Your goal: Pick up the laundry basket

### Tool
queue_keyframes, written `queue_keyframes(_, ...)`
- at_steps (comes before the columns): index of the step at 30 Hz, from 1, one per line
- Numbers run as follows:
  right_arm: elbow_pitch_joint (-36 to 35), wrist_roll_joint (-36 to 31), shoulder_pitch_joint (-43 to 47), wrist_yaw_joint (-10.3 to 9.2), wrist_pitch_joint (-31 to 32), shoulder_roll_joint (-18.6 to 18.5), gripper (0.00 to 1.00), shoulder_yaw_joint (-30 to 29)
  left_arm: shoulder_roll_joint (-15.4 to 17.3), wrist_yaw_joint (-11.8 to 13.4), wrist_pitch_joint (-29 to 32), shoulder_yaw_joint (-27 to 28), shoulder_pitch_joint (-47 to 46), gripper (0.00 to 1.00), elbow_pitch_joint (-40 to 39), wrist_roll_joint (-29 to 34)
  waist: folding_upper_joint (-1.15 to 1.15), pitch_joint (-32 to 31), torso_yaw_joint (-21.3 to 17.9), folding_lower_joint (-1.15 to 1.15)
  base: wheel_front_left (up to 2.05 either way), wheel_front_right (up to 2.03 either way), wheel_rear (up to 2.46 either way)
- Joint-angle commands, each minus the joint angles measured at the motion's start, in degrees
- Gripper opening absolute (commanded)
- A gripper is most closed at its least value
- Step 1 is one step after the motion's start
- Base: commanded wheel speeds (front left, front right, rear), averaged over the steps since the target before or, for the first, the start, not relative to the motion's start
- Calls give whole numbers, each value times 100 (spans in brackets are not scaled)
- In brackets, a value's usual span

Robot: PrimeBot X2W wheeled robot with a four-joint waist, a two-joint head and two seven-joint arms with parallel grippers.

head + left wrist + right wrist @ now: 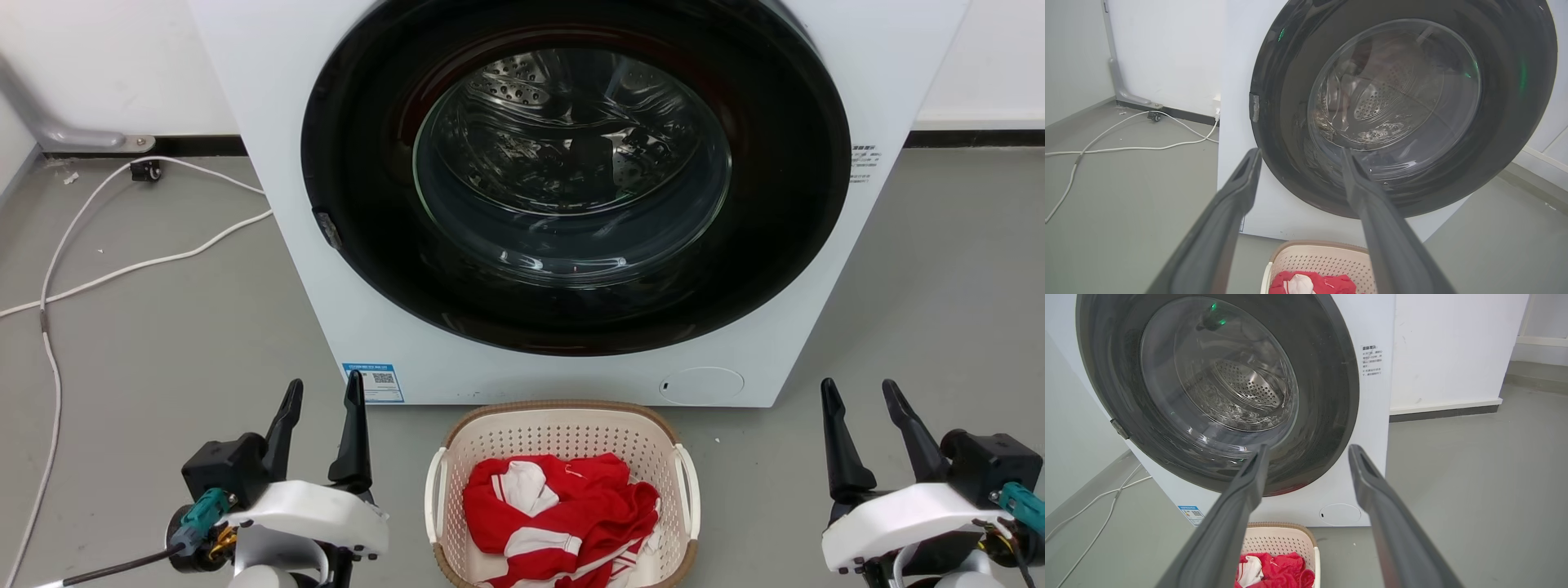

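Symmetry marks the setup: the laundry basket (563,433) sits on the floor (163,343) just before the washer (751,351), red-and-white clothing (563,506) inside, midway between the arms. The left gripper (324,382) and right gripper (859,384) hover spread and empty, each well apart from it. Its white handles (431,490) face sideways, one toward each gripper, so neither is nearer; both probably must close inward.

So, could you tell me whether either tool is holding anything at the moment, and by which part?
Nothing is held. The left tool and right tool are both open, either side of the cream-white perforated plastic laundry basket, touching nothing.
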Motion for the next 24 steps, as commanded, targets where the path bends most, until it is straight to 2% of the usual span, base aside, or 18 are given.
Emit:
queue_keyframes(1,-63,-132,25,0,-49,11,100,13,46,39,-53,-6,-64,100,-40,139,0,0,0,0,0,0,0)
queue_keyframes(24,-175,-1188,127,-1,-128,21,100,37,28,102,-322,15,-11,100,20,1129,0,-31,18,0,0,0,0)
